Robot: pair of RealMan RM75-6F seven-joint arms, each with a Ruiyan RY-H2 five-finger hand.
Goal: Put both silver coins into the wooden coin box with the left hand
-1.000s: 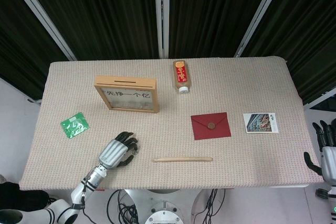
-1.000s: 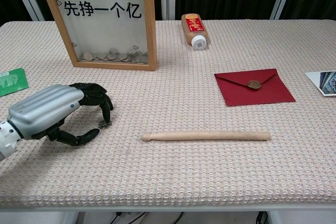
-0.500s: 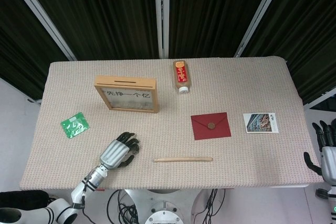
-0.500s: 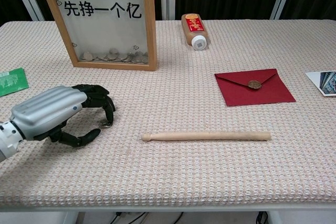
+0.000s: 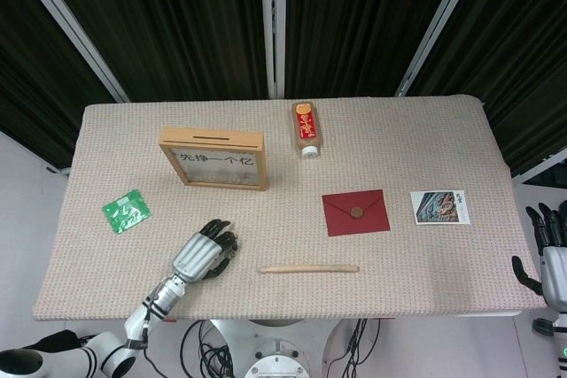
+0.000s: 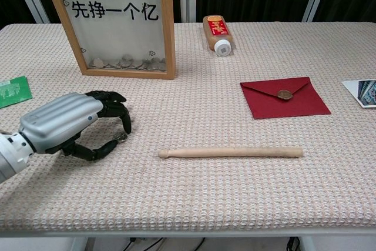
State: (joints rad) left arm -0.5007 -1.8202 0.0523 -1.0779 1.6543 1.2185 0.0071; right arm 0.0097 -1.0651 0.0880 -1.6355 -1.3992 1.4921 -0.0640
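The wooden coin box (image 5: pixel 213 158) (image 6: pixel 165 27) stands upright at the back left, with a clear front, several coins in its bottom and a slot on top. My left hand (image 5: pixel 203 255) (image 6: pixel 70 123) is low over the cloth in front of the box. Its thumb and a fingertip pinch a small silver coin (image 6: pixel 122 138) just at the cloth. In the head view the fingers hide the coin. No other loose coin shows. My right hand (image 5: pixel 551 252) hangs off the table's right edge, fingers apart and holding nothing.
A wooden stick (image 5: pixel 308 268) (image 6: pixel 230 152) lies just right of the left hand. A red envelope (image 5: pixel 355 212) (image 6: pixel 284 97), a picture card (image 5: pixel 438 206) (image 6: pixel 361 92), a lying bottle (image 5: pixel 305 128) (image 6: pixel 218 34) and a green packet (image 5: pixel 125 212) (image 6: pixel 13 91) lie on the cloth.
My left hand has slid a little right and forward, and its thumb and fingertip are still at the coin. The right hand has not moved.
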